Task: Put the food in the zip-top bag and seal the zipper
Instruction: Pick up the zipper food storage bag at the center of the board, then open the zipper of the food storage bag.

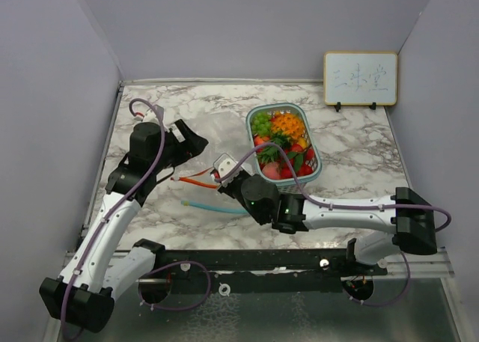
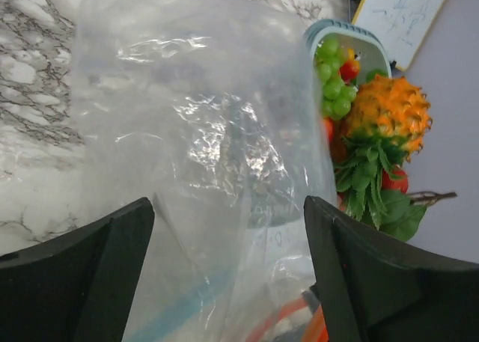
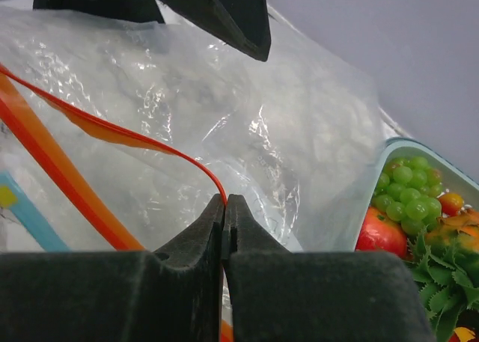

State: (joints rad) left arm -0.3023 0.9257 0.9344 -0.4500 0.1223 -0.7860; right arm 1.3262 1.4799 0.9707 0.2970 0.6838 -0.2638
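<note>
Grey walls enclose a white marble counter (image 1: 352,155), with a small whiteboard (image 1: 360,78) propped at the back right corner. Your left pincer (image 2: 226,206) stands spread wide, gripping nothing. The clear zip-top bag (image 2: 194,132) hangs crumpled above the counter directly ahead of it and fills the view between its fingers. Your right pincer (image 3: 224,203) is pressed together, pinching the bag's orange zipper strip (image 3: 112,136) at its very tips. The strip arcs up and away to that pincer's left, and a blue strip (image 3: 22,207) lies lower on the same side. The left pincer's dark fingers show just beyond the bag, facing the right pincer. The food (image 1: 281,144), which includes green grapes, red strawberries, a spiky orange fruit and leafy greens, all sits in the teal basket (image 1: 250,126), ahead and to the right of both pincers, close beside the bag.
</note>
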